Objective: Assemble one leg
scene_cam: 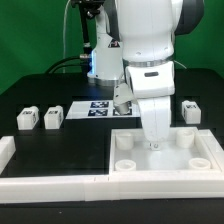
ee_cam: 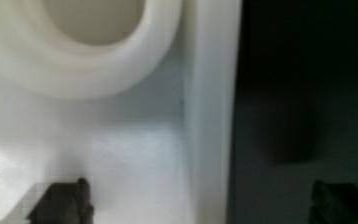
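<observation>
Three legs show in the exterior view as small white blocks with tags: two side by side at the exterior view's left [scene_cam: 27,119] [scene_cam: 52,117], one at the right [scene_cam: 190,110]. A fourth is not visible. My gripper [scene_cam: 155,143] hangs low over the far rim of the large white tray-like piece [scene_cam: 200,158], far from every leg. In the wrist view my gripper [ee_cam: 202,203] is open, with dark fingertips [ee_cam: 60,203] wide apart. The piece's pale rim [ee_cam: 202,120] runs between them, untouched. A round corner socket [ee_cam: 69,40] lies just ahead. Nothing is held.
The marker board [scene_cam: 95,108] lies behind the arm on the black table [scene_cam: 40,95]. A white U-shaped fence [scene_cam: 50,181] runs along the front, left and right, against the tray-like piece. The arm's bulk hides the table behind it.
</observation>
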Available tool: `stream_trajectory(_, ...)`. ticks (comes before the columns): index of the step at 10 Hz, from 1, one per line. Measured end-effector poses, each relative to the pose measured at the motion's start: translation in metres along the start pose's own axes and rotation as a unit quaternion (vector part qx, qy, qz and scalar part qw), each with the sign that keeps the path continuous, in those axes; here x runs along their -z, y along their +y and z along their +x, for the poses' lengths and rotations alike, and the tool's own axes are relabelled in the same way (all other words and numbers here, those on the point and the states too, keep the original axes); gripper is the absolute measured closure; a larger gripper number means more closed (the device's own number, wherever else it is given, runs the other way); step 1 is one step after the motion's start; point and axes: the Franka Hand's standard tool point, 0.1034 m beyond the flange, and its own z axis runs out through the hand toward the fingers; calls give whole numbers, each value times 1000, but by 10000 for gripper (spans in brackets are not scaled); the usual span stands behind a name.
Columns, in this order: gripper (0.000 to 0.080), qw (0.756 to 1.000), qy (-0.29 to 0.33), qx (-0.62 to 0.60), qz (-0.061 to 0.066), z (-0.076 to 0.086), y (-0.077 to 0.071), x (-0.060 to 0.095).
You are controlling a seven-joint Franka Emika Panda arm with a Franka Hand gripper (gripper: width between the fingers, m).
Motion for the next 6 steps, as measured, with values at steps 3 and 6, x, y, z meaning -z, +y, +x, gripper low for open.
stream_trajectory(3,152,1000,0,0,0,0,0,0)
stream_trajectory(6,150,1000,0,-4,0,0,0,1)
